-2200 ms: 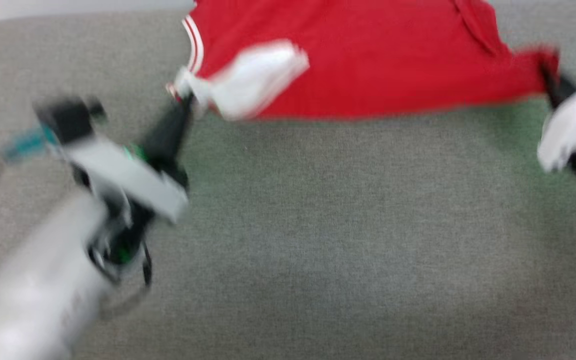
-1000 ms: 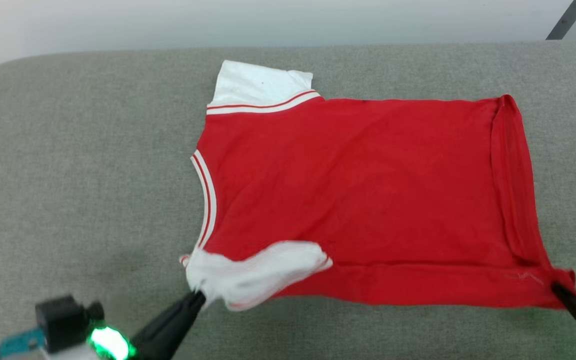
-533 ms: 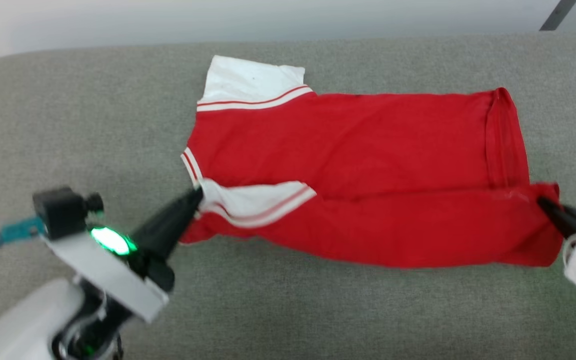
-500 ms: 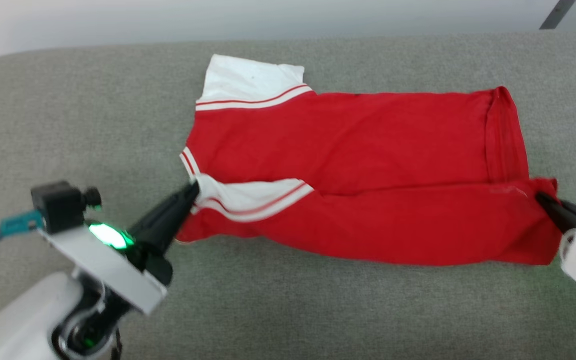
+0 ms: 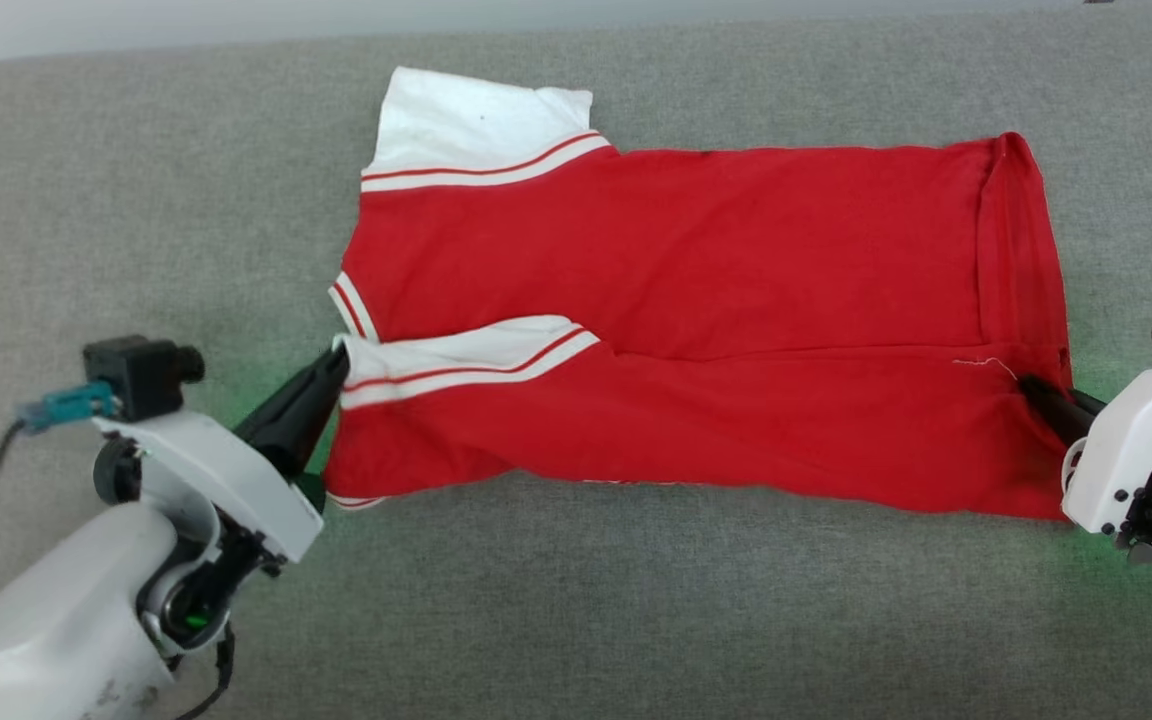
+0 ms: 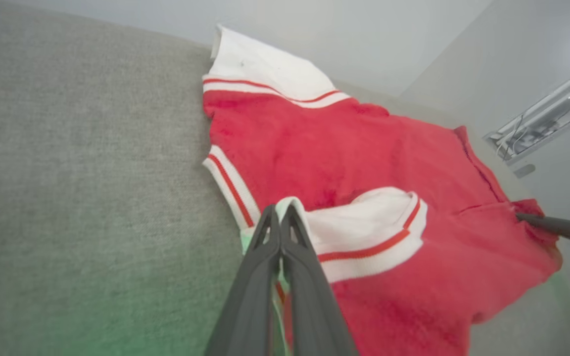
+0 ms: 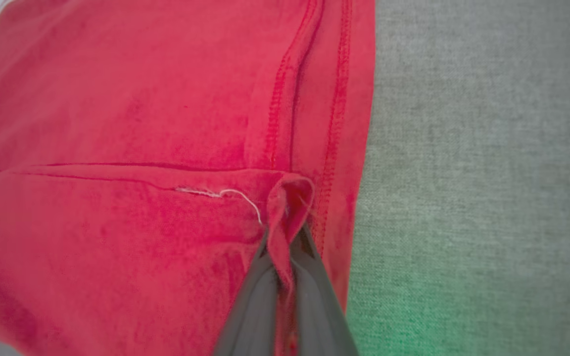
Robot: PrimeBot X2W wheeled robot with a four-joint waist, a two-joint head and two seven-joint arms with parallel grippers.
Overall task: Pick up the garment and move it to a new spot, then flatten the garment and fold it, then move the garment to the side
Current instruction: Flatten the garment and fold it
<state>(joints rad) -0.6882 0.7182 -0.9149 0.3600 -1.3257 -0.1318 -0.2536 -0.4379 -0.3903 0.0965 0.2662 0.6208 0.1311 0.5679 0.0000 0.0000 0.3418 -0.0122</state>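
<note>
Grey woven surface (image 5: 636,620) fills the head view, with a pale wall (image 5: 86,22) behind it; the garment (image 5: 696,250) lies on it near the middle, spread sideways, its near long edge turned up over the body in a part-made fold. It looks light, thin and limp, a soft knit that would sag between two holds and slide easily over itself; it is not fragile, though the fold would likely slump if one end were let go early. The best holds, I judge, are the two ends of the turned edge, where trim and stitching give a thicker bite. The left gripper (image 5: 338,362) has its jaws together, pinched on the corner of the white sleeve (image 5: 456,355) by the striped trim; the right gripper (image 5: 1028,386) is likewise closed, clamped on a bunched tuck of the red hem (image 7: 334,123), at the opposite end of the cloth.
</note>
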